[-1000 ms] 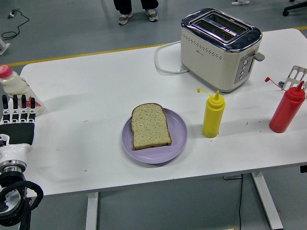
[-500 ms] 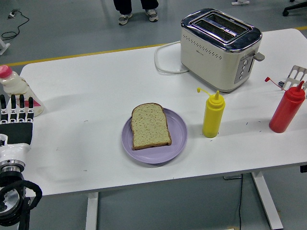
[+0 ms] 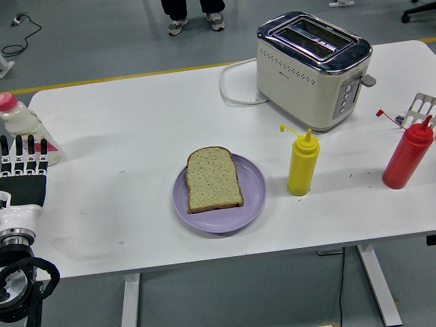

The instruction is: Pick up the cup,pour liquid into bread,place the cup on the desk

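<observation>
A slice of bread (image 3: 213, 179) lies on a lilac plate (image 3: 253, 195) near the middle of the table. A yellow squeeze bottle (image 3: 302, 164) stands just right of the plate, and a red squeeze bottle (image 3: 407, 154) stands at the far right. At the left edge stands a whitish bottle with a pink cap (image 3: 22, 127). My left hand (image 3: 24, 158) is directly in front of that bottle, fingers straight and spread, holding nothing. No right hand shows. I see no cup.
A cream and chrome toaster (image 3: 313, 69) stands at the back right with its white cable (image 3: 235, 88) looped to its left. A metal spatula (image 3: 417, 110) lies at the right edge. A person's feet (image 3: 196, 22) show beyond the table.
My left hand has drifted very slightly down and left; nothing else has moved.
</observation>
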You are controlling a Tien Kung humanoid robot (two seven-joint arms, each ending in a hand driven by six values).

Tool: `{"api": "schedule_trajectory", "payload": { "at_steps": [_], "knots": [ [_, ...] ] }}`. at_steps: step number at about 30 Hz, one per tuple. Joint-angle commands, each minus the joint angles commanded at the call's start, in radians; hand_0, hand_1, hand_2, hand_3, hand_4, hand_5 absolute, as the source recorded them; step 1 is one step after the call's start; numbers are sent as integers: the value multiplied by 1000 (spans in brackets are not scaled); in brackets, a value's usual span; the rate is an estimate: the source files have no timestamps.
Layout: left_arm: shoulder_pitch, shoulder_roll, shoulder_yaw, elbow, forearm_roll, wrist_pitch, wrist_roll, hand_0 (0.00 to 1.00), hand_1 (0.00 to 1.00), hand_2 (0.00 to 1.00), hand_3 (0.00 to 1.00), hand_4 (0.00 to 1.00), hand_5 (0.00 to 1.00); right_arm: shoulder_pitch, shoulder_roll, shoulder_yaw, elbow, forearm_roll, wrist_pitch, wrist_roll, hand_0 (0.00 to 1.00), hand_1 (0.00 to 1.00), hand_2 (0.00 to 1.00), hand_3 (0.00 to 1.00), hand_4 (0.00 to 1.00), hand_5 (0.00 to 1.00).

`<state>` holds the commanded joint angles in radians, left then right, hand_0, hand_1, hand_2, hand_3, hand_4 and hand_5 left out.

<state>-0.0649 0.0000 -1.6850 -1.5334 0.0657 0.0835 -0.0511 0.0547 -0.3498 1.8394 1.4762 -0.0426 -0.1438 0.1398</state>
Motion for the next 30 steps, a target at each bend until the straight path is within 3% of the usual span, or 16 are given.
{"api": "schedule_trajectory", "payload": {
  "at_steps": [10, 18, 30],
  "knots": [
    [6, 0, 4, -1, 0, -2, 2, 856, 865, 930, 829, 672, 998, 38, 18, 18, -119, -29, 83, -45, 793, 725, 712, 727, 535, 530],
    [10, 0, 5, -3, 0, -3, 2, 856, 865, 931, 830, 672, 998, 37, 33, 19, -162, -32, 92, -49, 792, 724, 712, 726, 530, 532],
    [6, 0, 0, -6, -1, -3, 2, 856, 866, 933, 831, 673, 998, 41, 41, 22, -170, -29, 98, -55, 790, 722, 710, 721, 508, 558]
  ]
}}
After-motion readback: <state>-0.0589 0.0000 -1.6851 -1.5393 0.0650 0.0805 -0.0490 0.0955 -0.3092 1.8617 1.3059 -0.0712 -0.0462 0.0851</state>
